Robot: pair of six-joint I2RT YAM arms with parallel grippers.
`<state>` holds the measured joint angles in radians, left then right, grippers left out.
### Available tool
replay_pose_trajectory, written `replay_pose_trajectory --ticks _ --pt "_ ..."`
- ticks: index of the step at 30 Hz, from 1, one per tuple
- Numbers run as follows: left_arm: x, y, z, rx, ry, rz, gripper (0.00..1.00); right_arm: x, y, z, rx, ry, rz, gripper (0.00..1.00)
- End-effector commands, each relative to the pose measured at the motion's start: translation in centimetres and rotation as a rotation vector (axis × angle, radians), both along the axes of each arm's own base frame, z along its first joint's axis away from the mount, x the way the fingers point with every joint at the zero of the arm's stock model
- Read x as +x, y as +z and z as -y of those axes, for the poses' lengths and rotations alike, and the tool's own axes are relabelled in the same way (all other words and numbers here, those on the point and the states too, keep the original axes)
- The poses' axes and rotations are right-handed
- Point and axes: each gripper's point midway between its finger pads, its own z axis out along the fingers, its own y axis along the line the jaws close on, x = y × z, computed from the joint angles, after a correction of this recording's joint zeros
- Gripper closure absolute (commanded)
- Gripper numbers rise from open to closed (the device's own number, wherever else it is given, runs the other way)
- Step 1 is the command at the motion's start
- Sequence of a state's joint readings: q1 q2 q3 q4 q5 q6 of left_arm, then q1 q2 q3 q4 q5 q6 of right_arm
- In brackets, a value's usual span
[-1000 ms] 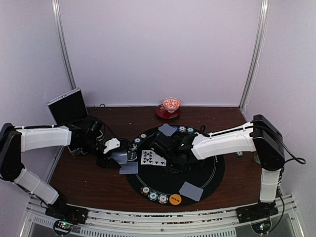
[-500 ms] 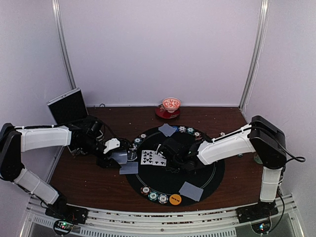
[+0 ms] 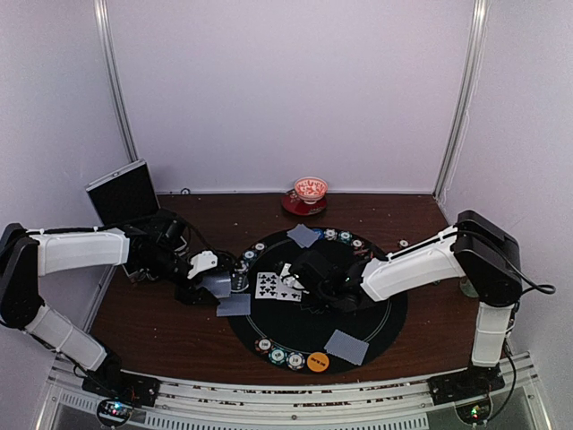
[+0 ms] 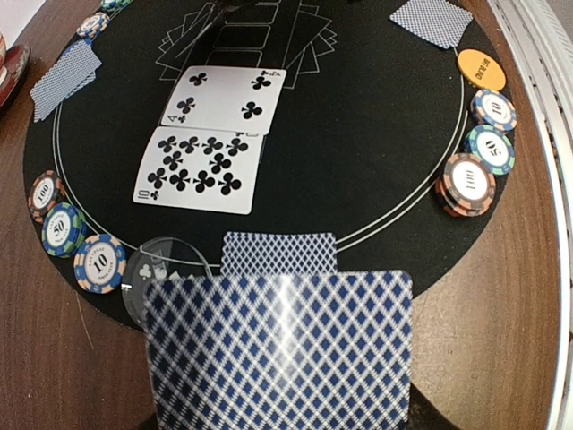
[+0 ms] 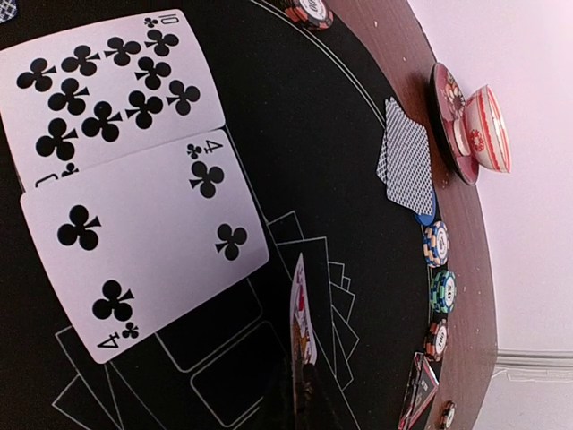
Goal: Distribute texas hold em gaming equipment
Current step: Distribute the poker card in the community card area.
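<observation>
My left gripper (image 3: 212, 285) is shut on a deck of blue-backed cards (image 4: 277, 349) at the black mat's left edge; the deck hides its fingers. One face-down card (image 4: 277, 253) lies just beyond the deck. The ten of clubs (image 4: 201, 170) and the four of clubs (image 4: 228, 98) lie face up side by side mid-mat. My right gripper (image 3: 298, 276) is shut on a face card (image 5: 303, 313), held on edge just above the mat beside the four of clubs (image 5: 143, 242). Chip stacks (image 4: 466, 184) and an orange disc (image 4: 481, 68) sit at the near rim.
More chips (image 4: 98, 262) and a clear disc (image 4: 166, 269) sit at the left rim. Face-down pairs lie at the far rim (image 3: 303, 236) and the near right (image 3: 346, 346). A red-and-white bowl (image 3: 311, 190) stands behind the mat. A card box (image 5: 419, 390) lies near the far chips (image 5: 436, 242).
My right arm has shifted a little and its card now stands on edge right beside the four of clubs. The left arm and its deck have not moved.
</observation>
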<state>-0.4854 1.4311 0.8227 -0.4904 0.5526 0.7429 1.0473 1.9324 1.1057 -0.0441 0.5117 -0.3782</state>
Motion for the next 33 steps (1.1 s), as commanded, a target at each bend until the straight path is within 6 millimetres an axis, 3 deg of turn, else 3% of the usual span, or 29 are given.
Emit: replay_pose_trajectory --ticks 1,8,16,21,33 --pt "-0.1 0.7 0.3 -0.029 -0.023 0.020 0.42 -0.1 -0.5 -0.4 0.016 0.019 -0.016 1.00" --pt "-0.1 0.9 0.3 -0.032 -0.022 0.026 0.42 -0.5 -1.3 -0.5 0.000 0.027 -0.050 1.00" --pt "-0.1 0.8 0.3 -0.030 -0.022 0.022 0.42 -1.0 -1.8 -0.7 -0.018 0.038 -0.077 0.88" --pt "-0.1 0.8 0.3 -0.030 -0.022 0.021 0.42 -1.6 -1.7 -1.1 -0.016 0.055 -0.089 0.72" --pt "-0.1 0.8 0.4 -0.029 -0.022 0.022 0.42 -3.0 -0.8 -2.0 -0.001 0.088 -0.109 0.59"
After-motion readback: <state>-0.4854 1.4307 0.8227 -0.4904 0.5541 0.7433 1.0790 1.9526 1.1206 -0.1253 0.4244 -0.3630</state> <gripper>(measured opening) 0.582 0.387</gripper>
